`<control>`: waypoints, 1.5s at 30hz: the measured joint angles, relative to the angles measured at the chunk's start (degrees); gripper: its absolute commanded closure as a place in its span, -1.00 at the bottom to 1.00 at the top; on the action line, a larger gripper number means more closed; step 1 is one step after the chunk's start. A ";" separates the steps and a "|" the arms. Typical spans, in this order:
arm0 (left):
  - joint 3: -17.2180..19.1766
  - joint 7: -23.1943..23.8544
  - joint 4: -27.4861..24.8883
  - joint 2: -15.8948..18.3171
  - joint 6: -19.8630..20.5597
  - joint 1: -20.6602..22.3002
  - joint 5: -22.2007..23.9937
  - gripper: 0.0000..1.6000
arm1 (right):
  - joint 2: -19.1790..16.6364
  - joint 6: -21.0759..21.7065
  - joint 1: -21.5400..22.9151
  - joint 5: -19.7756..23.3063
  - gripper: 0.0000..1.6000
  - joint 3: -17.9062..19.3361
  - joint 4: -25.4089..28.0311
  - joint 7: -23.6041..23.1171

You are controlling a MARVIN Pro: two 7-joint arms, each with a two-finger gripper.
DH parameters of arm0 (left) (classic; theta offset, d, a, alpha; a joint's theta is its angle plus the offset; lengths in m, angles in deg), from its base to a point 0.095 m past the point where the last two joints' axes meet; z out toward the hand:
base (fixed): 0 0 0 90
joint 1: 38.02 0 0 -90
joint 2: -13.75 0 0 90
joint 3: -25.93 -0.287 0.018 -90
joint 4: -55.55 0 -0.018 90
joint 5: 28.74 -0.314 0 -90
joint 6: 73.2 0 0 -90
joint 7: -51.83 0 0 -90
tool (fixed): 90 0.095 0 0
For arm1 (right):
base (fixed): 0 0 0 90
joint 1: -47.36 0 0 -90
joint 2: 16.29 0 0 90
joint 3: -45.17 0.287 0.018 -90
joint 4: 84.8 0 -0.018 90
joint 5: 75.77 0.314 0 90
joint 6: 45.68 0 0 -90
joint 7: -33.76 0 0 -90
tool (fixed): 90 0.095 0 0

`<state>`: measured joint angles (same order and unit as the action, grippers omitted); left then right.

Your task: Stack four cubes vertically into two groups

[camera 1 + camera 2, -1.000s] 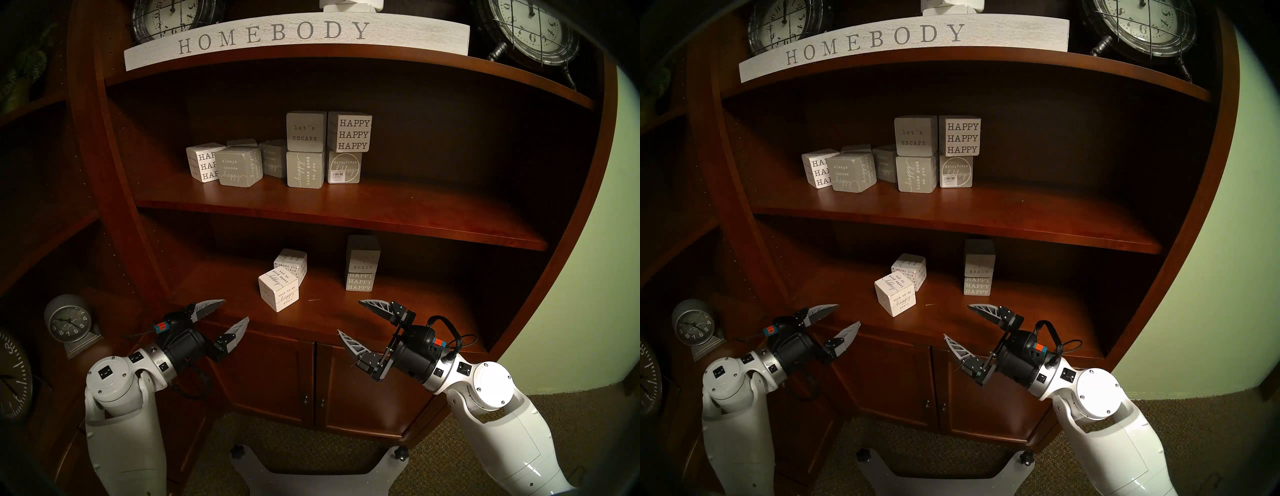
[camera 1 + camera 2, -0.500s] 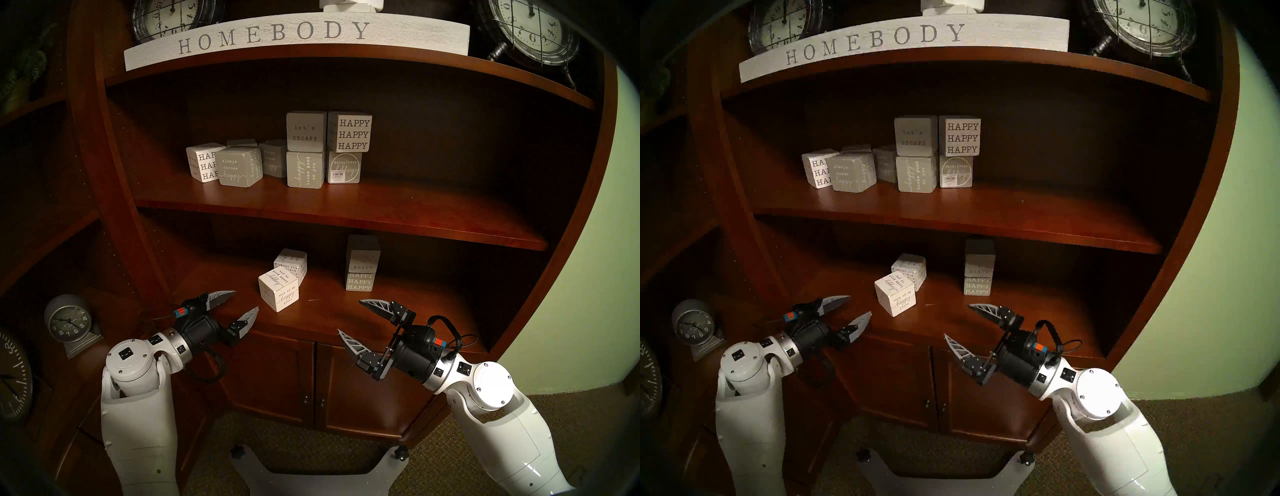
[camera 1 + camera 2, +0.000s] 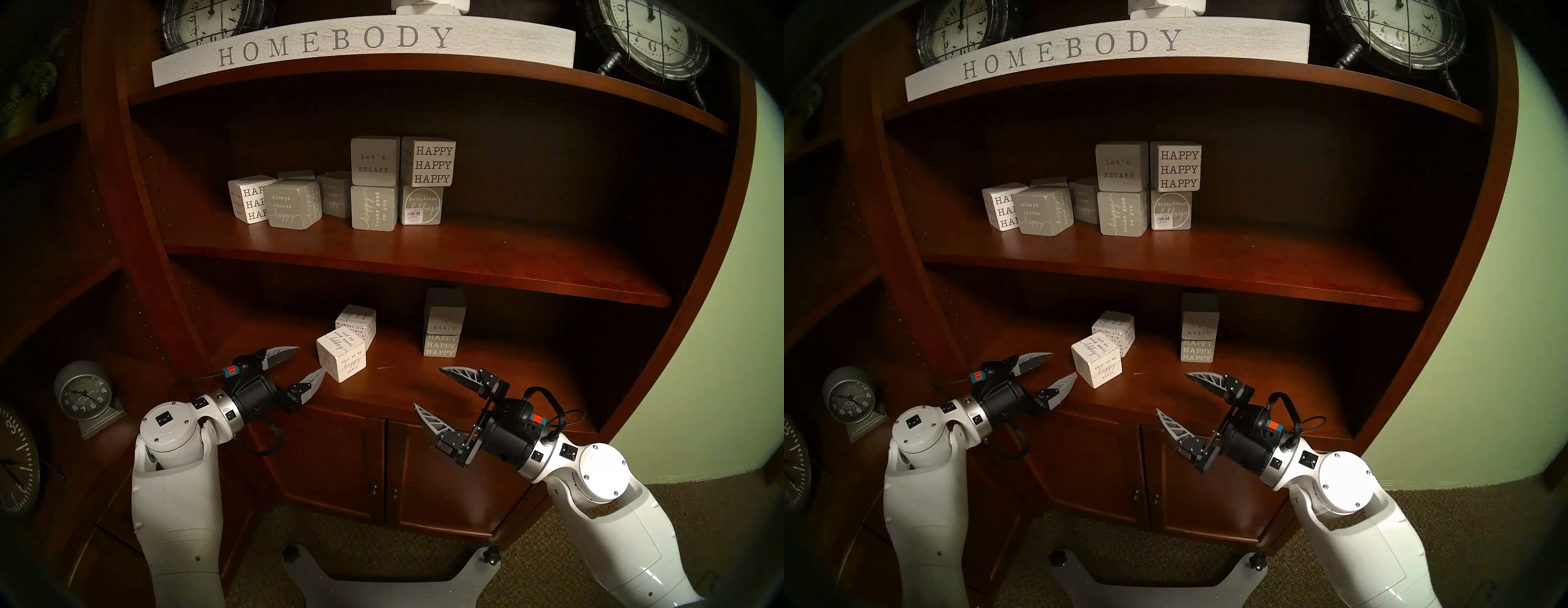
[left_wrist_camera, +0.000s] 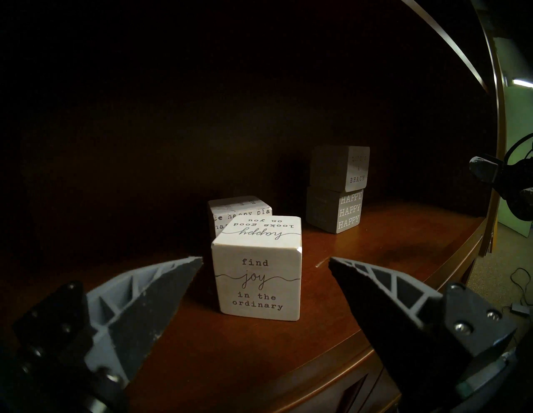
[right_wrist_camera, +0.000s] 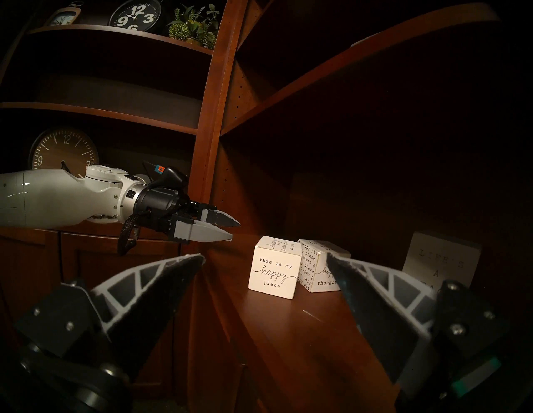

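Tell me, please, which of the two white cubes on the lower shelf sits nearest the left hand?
The front white cube, reading "this is my happy place", directly ahead of the open left hand. The other white cube sits behind it, deeper in the shelf.

Shelf clutter on a dark wooden bookcase (image 3: 424, 263).
A white HOMEBODY sign (image 3: 339, 42) stands on top between two wire-faced clocks (image 3: 208, 17) (image 3: 653, 38). On the middle shelf sit loose grey and white lettered blocks, a "let's ESCAPE" block (image 3: 375, 161) and a white HAPPY block (image 3: 430, 163) each stacked on another. A small grey clock (image 3: 82, 395) stands lower left.
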<state>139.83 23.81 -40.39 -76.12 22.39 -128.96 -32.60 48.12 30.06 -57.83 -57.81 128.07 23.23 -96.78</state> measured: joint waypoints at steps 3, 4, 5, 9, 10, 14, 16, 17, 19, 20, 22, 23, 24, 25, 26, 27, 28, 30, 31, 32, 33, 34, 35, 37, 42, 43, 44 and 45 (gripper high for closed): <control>-0.37 0.21 1.28 0.20 -0.23 0.83 0.01 -1.00 | 0.02 0.00 0.00 -0.01 -1.00 0.01 0.00 0.00; -0.55 0.29 1.87 0.28 -0.34 1.22 0.01 -1.00 | 0.02 0.00 0.00 -0.01 -1.00 0.02 0.00 0.00; -0.65 0.33 2.18 0.32 -0.40 1.42 0.01 -1.00 | 0.03 0.00 0.00 -0.02 -1.00 0.02 0.00 0.00; -1.08 0.50 3.88 0.56 -0.83 2.58 0.01 -1.00 | 0.05 0.00 0.00 -0.03 -1.00 0.04 0.00 0.00; -1.16 0.53 4.24 0.62 -0.93 2.86 0.01 -1.00 | 0.05 0.00 0.00 -0.04 -1.00 0.04 0.00 0.00; -1.33 0.67 5.38 0.85 -1.28 3.84 0.05 -1.00 | 0.07 0.00 -0.01 -0.05 -1.00 0.06 0.01 -0.01; -1.42 0.81 5.98 0.97 -1.47 4.36 0.11 -1.00 | 0.08 0.00 -0.01 -0.05 -1.00 0.07 0.01 -0.01; -1.46 0.86 6.24 1.02 -1.55 4.58 0.13 -1.00 | 0.09 0.00 -0.01 -0.06 -1.00 0.07 0.01 -0.01; -1.55 0.99 6.74 1.13 -1.69 5.00 0.17 -1.00 | 0.10 0.00 -0.01 -0.06 -1.00 0.08 0.01 -0.01; -1.59 1.05 6.95 1.17 -1.76 5.18 0.20 -1.00 | 0.10 0.00 -0.01 -0.07 -1.00 0.08 0.01 -0.01; -1.65 1.20 7.26 1.24 -1.88 5.49 0.25 -1.00 | 0.11 0.00 -0.01 -0.07 -1.00 0.09 0.01 -0.01; -1.70 1.31 7.38 1.28 -1.96 5.70 0.30 -1.00 | 0.12 0.00 -0.01 -0.08 -1.00 0.10 0.01 -0.01; -1.72 1.36 7.40 1.29 -1.99 5.78 0.32 -1.00 | 0.12 0.00 -0.01 -0.08 -1.00 0.10 0.01 -0.01; -1.76 1.44 7.40 1.31 -2.03 5.89 0.36 -1.00 | 0.13 0.00 -0.02 -0.08 -1.00 0.11 0.01 -0.01; -1.80 1.53 7.40 1.31 -2.05 5.99 0.42 -1.00 | 0.13 0.00 -0.02 -0.08 -1.00 0.11 0.01 -0.01; -1.84 1.68 7.40 1.31 -2.07 6.10 0.51 -1.00 | 0.13 0.00 -0.02 -0.09 -1.00 0.11 0.01 -0.01; -1.88 1.82 7.40 1.31 -2.09 6.20 0.59 -1.00 | 0.14 0.00 -0.02 -0.09 -1.00 0.12 0.01 -0.02; -1.95 2.02 7.40 1.31 -2.10 6.34 0.71 -1.00 | 0.14 0.00 -0.02 -0.09 -1.00 0.12 0.01 -0.02; -1.99 2.13 7.39 1.30 -2.10 6.40 0.80 -1.00 | 0.15 0.00 -0.02 -0.10 -1.00 0.13 0.01 -0.02; -2.06 2.24 7.35 1.28 -2.10 6.48 0.88 -1.00 | 0.15 0.00 -0.02 -0.10 -1.00 0.13 0.01 -0.02; -2.09 2.32 7.31 1.25 -2.10 6.53 0.92 -1.00 | 0.15 0.00 -0.02 -0.10 -1.00 0.13 0.01 -0.02; -2.13 2.40 7.26 1.21 -2.09 6.58 0.97 -1.00 | 0.16 0.00 -0.02 -0.10 -1.00 0.14 0.01 -0.02; -2.17 2.48 7.22 1.16 -2.08 6.65 1.02 -1.00 | 0.16 0.00 -0.02 -0.11 -1.00 0.14 0.01 -0.02; -2.27 2.61 7.20 1.07 -2.05 6.77 1.08 -1.00 | 0.17 0.00 -0.02 -0.11 -1.00 0.15 0.01 -0.02; -2.61 2.88 7.47 0.87 -2.01 7.22 1.09 -1.00 | 0.18 0.01 -0.03 -0.12 -1.00 0.16 0.01 -0.02; -2.71 2.96 7.64 0.85 -2.01 7.37 1.09 -1.00 | 0.19 0.01 -0.03 -0.12 -1.00 0.16 0.01 -0.02; -2.79 3.02 7.85 0.84 -2.01 7.52 1.09 -1.00 | 0.19 0.01 -0.03 -0.12 -1.00 0.16 0.02 -0.02; -2.85 3.06 8.05 0.84 -2.01 7.65 1.08 -1.00 | 0.19 0.01 -0.03 -0.12 -1.00 0.16 0.02 -0.02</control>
<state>136.98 26.86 -32.35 -75.28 20.38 -121.31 -31.52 48.31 30.06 -57.86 -57.93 128.23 23.25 -96.81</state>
